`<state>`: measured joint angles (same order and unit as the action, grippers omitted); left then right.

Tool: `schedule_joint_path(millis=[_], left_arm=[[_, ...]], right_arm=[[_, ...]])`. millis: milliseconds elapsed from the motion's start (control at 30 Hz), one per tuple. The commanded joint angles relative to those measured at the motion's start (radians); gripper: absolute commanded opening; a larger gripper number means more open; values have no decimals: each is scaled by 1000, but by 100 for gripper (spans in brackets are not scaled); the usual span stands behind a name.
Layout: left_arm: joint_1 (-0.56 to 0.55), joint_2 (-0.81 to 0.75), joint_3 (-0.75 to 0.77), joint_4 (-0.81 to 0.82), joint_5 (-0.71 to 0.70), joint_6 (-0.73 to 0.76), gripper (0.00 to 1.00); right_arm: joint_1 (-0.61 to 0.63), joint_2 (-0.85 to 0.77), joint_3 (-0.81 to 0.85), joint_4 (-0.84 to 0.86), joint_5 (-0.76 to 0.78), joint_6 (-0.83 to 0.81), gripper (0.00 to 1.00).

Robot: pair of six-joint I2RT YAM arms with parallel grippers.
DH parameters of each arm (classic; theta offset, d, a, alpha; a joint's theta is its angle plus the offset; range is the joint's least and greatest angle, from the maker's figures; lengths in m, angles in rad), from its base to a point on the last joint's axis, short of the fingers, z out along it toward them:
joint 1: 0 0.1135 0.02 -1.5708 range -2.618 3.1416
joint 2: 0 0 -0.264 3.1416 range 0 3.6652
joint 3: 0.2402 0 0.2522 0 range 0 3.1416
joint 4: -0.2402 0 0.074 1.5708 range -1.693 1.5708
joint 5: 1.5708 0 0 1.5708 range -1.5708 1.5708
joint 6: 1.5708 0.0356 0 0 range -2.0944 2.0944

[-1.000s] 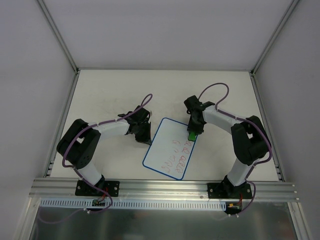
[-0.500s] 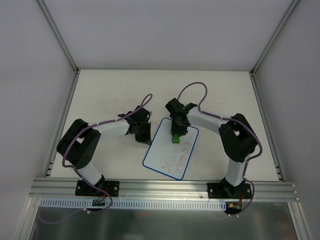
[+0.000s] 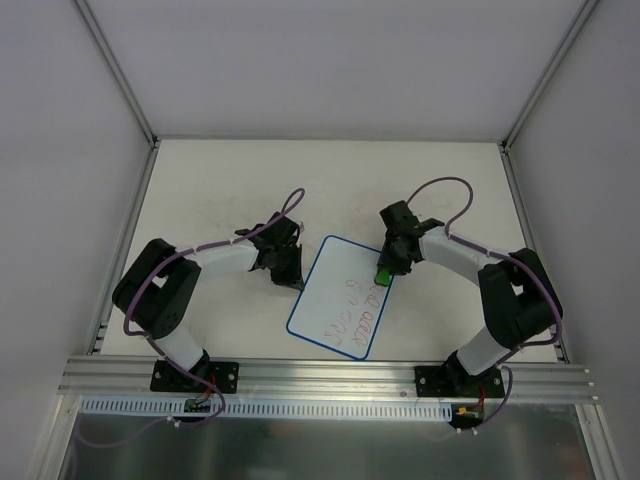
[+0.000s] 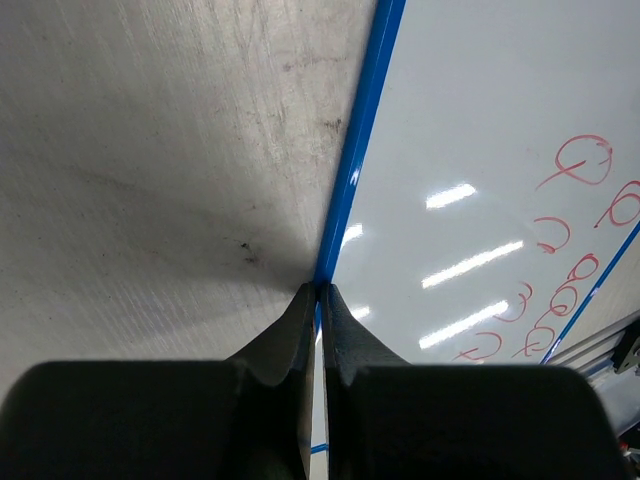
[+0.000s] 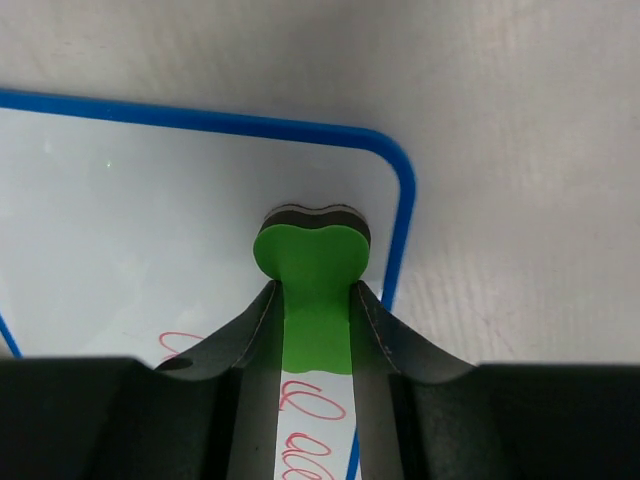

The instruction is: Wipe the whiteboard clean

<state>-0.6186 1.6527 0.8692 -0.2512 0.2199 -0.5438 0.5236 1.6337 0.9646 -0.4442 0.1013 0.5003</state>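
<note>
The rim of the whiteboard is seen pinched in the left gripper only from its wrist, while the eraser is clamped in the right gripper at the whiteboard's corner.

The whiteboard is lying flat on the surface between the two arms, sitting askew, its long sides running from far right to near left. A thin blue rim is curving round its corners. Its far part is showing clean white, while red scribbles are covering its near part.
</note>
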Motion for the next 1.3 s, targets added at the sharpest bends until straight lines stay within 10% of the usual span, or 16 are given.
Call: schedule_joint_path(millis=[0, 633, 1267], left_arm=[[-3, 32, -55, -120, -74, 13, 0], [-3, 30, -41, -122, -65, -5, 0], [-3, 16, -42, -122, -65, -5, 0]], right_arm=[[-19, -34, -87, -82, 104, -25, 0], [355, 225, 164, 27, -9, 29, 0], [78, -155, -198, -137, 158, 75, 0]])
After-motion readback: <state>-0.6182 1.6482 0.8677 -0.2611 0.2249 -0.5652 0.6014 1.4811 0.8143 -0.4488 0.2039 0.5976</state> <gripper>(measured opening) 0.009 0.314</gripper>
